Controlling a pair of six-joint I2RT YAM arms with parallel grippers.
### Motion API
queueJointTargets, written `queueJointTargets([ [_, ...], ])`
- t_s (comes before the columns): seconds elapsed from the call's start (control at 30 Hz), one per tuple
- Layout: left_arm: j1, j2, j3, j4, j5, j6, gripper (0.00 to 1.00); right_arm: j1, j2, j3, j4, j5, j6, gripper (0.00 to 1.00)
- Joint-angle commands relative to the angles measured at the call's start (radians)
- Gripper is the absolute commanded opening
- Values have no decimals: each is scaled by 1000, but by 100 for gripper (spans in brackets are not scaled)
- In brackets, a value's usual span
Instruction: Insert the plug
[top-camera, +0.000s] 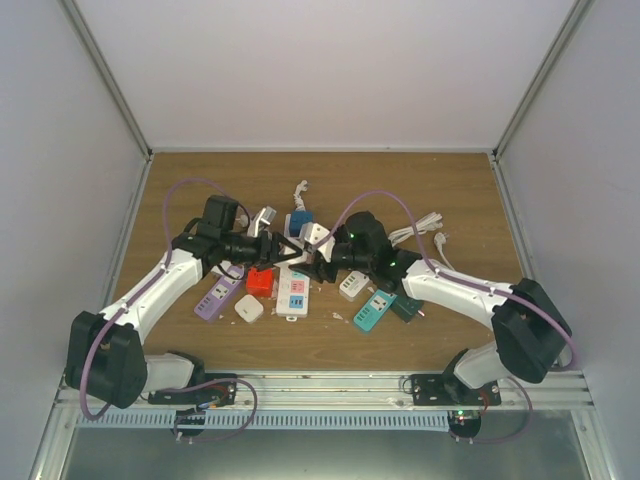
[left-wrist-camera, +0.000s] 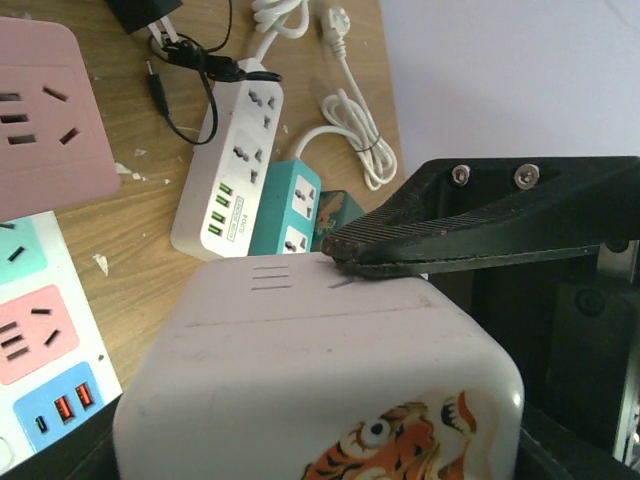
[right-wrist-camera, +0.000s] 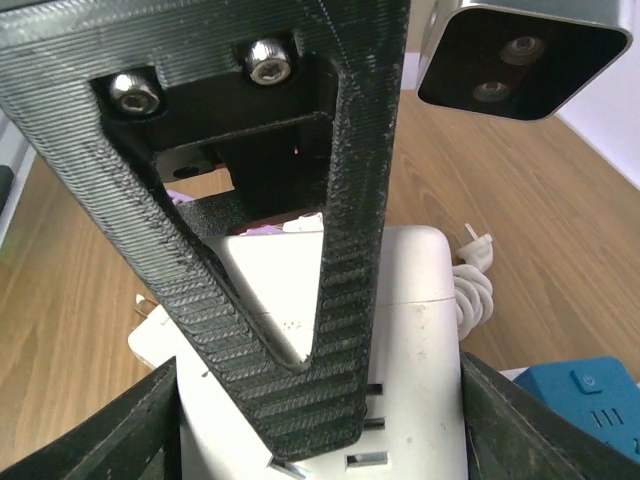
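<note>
White tiger-sticker adapter (left-wrist-camera: 300, 340), held by left pincer (left-wrist-camera: 315, 450) and right pincer (right-wrist-camera: 320, 430)

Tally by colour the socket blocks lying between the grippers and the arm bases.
Purple strip: 1
White: 3 (cube, pink-faced strip, short strip)
Red block: 1
Teal strip: 1
Dark green block: 1
Total: 7

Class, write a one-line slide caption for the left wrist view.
A left pincer finger rests on a white tiger-printed adapter, power strips on the wooden table behind.
</note>
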Motion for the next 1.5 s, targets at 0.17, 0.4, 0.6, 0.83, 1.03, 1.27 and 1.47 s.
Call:
queueJointTargets([
  [0.17, -16, -13, -7, -31, -148, 39, 44, 12, -40, 2, 22, 144, 71, 88],
  [0.4, -82, -1, 4, -107, -444, 71, 43, 12, -215, -166, 85, 255, 298, 95],
  [0.6, -215, 17, 7, -158, -667, 24, 41, 11, -393, -276, -99, 596, 721, 96],
  [0.83, -323, 40, 10, -177, -798, -14, 41, 11, -520, -324, -390, 725, 1030, 95],
  [1.03, -401, 108, 56, -186, -835, -14, 41, 10, -581, -371, -410, 748, 1092, 95],
  [1.27, -438, 175, 125, -243, -901, -45, 41, 7, -540, -364, -406, 842, 1089, 97],
  [1.47, -444, 216, 187, -302, -956, -72, 41, -2, -479, -370, -365, 892, 1062, 98],
])
